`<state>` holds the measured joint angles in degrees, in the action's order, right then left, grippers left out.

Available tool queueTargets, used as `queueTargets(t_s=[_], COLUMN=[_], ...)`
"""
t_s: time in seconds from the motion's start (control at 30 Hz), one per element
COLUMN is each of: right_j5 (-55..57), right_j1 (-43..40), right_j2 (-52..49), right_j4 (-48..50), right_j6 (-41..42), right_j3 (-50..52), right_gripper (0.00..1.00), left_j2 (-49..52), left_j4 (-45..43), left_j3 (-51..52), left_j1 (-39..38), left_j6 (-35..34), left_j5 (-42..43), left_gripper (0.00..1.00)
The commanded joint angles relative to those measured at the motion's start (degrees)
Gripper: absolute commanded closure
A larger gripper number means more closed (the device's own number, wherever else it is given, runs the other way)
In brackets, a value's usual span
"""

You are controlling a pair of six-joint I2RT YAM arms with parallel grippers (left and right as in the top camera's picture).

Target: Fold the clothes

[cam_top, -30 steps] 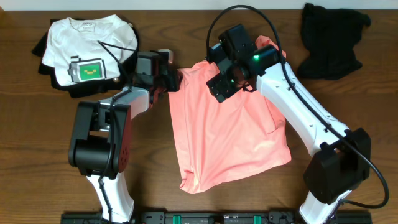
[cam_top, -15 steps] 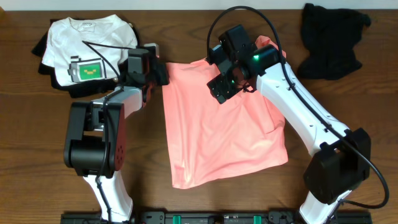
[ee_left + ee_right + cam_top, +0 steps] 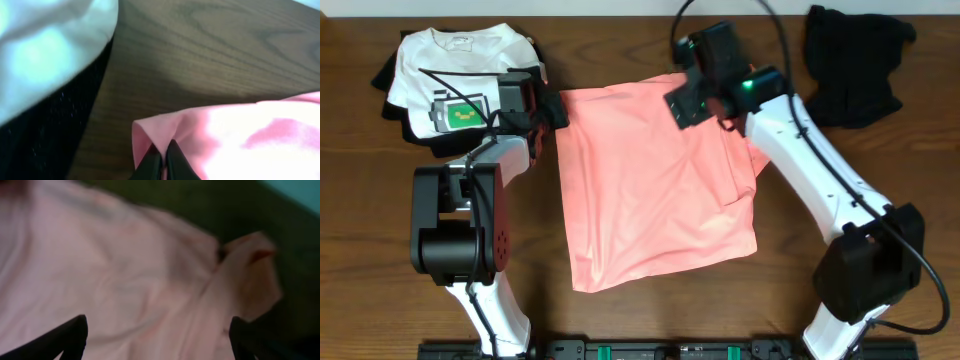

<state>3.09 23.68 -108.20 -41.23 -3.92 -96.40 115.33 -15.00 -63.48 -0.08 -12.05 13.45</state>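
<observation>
Left gripper (image 3: 161,157) clamped on pink shirt (image 3: 650,190) corner (wrist view only); right gripper (image 3: 157,332) spread wide above it.

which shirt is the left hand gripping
The salmon-pink shirt spread mid-table; the left hand pinches its corner. The white shirt and the black garment are not gripped.
</observation>
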Motion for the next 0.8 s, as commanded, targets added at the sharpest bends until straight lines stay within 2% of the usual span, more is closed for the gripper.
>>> queueTargets(t_s=[0.0,0.17,0.47,0.77], right_j5=[2.25,-2.01,-2.08,-3.39], right_j1=[-4.79,-9.57,-13.55,-13.92], right_j2=[-2.36,-6.84,-15.56,-20.26], right_j4=[3.04,10.27,21.4,26.86], right_j6=[2.95,3.04,7.39,11.06], right_j3=[-0.52,-0.52,-0.52,-0.52], right_gripper=[0.11,0.12,0.14,0.3], left_j2=[-1.88,-1.88,-1.88,-1.88], left_j4=[0.83,1.46,2.58,3.3], left_j3=[-1.36,-1.36,-1.36,-1.36], left_j1=[0.0,-0.15,-0.55,-0.66], left_j6=[-1.81,-1.81,-1.79,-1.79], left_j5=[-0.59,0.17,0.63,0.63], left_gripper=[0.94,0.94,0.94,0.94])
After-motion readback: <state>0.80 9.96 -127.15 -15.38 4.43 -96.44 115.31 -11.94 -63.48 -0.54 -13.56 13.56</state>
